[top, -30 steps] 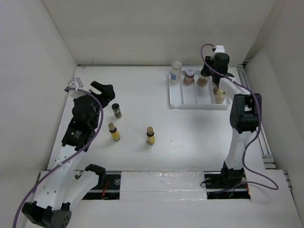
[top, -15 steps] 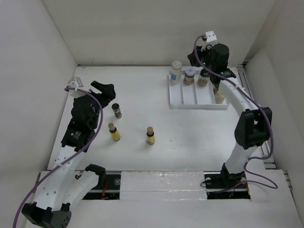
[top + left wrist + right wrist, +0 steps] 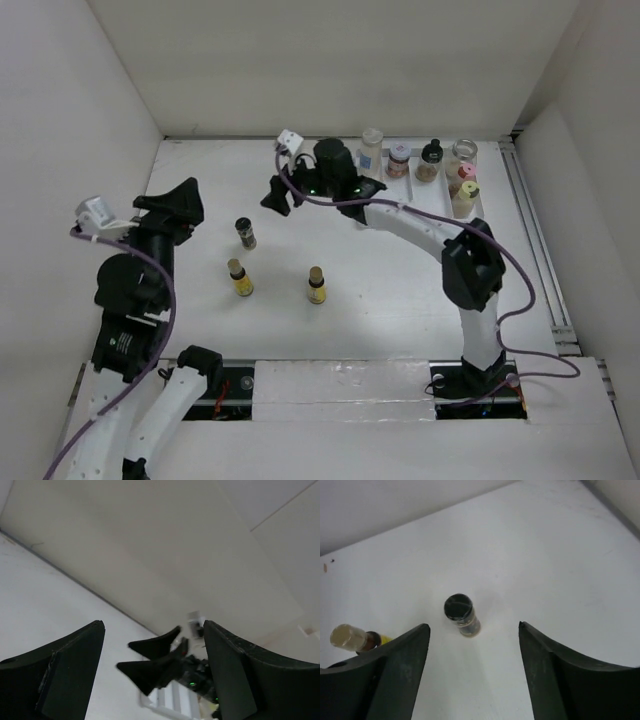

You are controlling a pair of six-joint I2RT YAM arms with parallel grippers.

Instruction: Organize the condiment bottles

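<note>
**Right hand.** The right arm is extended across the table (image 3: 400, 290) toward the left side. The right hand (image 3: 280, 195) is held above the table surface with its fingers spread wide, and nothing is gripped. In the right wrist view, the black-capped bottle (image 3: 461, 614) is seen upright on the table in the gap between the two fingers. It is below them and is not touched by either one.

**Left hand.** The left hand (image 3: 172, 200) is raised over the left part of the table, well apart from every bottle. Its fingers are spread wide and nothing is held. In the left wrist view, the right hand is framed between the left fingers.

**Bottles on the open table.** Three bottles stand upright, apart from one another:
- The black-capped bottle is placed just on the near side of the right hand.
- A tan-capped bottle (image 3: 239, 278) with a yellow label is placed nearer the arm bases.
- A second tan-capped bottle (image 3: 317, 286) with a yellow label is placed to the right of the first.

**Bottles at the tray.** The white ridged tray (image 3: 430, 195) is located at the far right and is partly covered by the right arm. Along its far end, a white-capped bottle (image 3: 372, 148), a red-and-white-capped jar (image 3: 399, 160), a black-capped jar (image 3: 431, 158) and a clear jar (image 3: 462, 152) are lined up. A pink-capped bottle (image 3: 465, 175) and a cream-capped bottle (image 3: 465, 197) are set along its right side.
</note>
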